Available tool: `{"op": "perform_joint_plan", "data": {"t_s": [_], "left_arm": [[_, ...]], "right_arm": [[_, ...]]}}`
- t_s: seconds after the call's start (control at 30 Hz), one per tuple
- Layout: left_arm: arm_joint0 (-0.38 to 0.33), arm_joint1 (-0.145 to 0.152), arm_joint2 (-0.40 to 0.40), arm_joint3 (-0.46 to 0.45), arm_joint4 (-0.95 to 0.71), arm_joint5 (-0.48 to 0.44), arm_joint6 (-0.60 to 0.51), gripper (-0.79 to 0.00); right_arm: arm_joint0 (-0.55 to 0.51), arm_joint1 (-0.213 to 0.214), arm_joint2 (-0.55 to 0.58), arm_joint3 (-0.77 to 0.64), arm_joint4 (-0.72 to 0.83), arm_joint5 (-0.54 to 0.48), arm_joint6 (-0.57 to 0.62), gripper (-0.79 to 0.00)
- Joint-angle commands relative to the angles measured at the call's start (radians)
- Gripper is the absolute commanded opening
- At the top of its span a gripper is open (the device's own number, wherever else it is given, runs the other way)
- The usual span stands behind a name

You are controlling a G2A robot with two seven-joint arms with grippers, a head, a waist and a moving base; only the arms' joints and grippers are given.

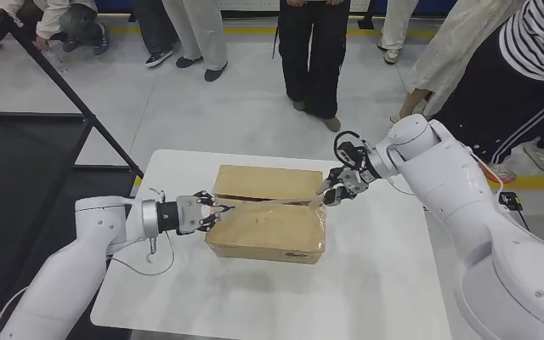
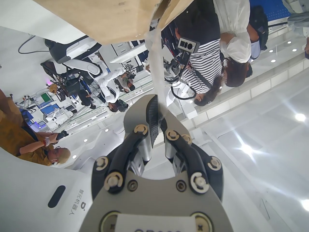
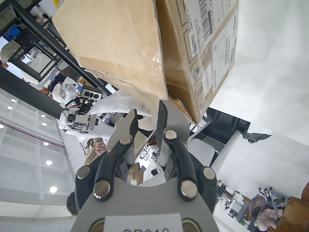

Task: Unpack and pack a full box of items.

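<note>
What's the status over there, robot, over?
Left fingers shut on tape strip stretched from the box. Right fingers open at its other end, beside loose tape. Nothing blocking on the table.

The left gripper (image 1: 211, 212), at the box's (image 1: 265, 231) left end, pinches a tape strip (image 2: 154, 68). The right gripper (image 1: 331, 192), fingers parted, hovers at its right end.

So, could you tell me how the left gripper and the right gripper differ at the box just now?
The left gripper is shut on a strip of tape that runs from the seam of the box; the right gripper has its fingers apart, with loose crumpled tape beside them. The left gripper sits at one end of the box, the right gripper at the opposite end. Both are at the seam between the top flaps.
</note>
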Motion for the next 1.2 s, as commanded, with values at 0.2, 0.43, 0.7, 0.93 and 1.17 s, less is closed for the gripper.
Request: {"op": "perform_joint_plan", "data": {"t_s": [0.2,0.43,0.7,0.93,1.17], "left_arm": [[-0.004,0.004,-0.004,0.012,-0.061,0.000,0.037,-0.785],[-0.004,0.007,-0.008,0.017,-0.095,0.000,0.057,-0.785],[-0.009,0.005,-0.004,0.029,-0.128,0.000,0.080,-0.785],[-0.013,0.005,0.010,0.037,-0.163,0.000,0.090,-0.785],[-0.026,0.011,0.035,0.052,-0.202,0.000,0.106,-0.785]], "right_arm": [[0.002,0.000,0.009,0.012,-0.001,0.017,-0.017,-0.517],[0.003,0.003,0.017,0.018,-0.004,0.019,-0.019,-0.508],[0.003,0.005,0.026,0.018,-0.010,0.028,-0.028,-0.493],[0.005,0.009,0.043,0.027,-0.008,0.034,-0.033,-0.428],[-0.003,0.012,0.051,0.030,-0.018,0.050,-0.050,-0.397]]}}
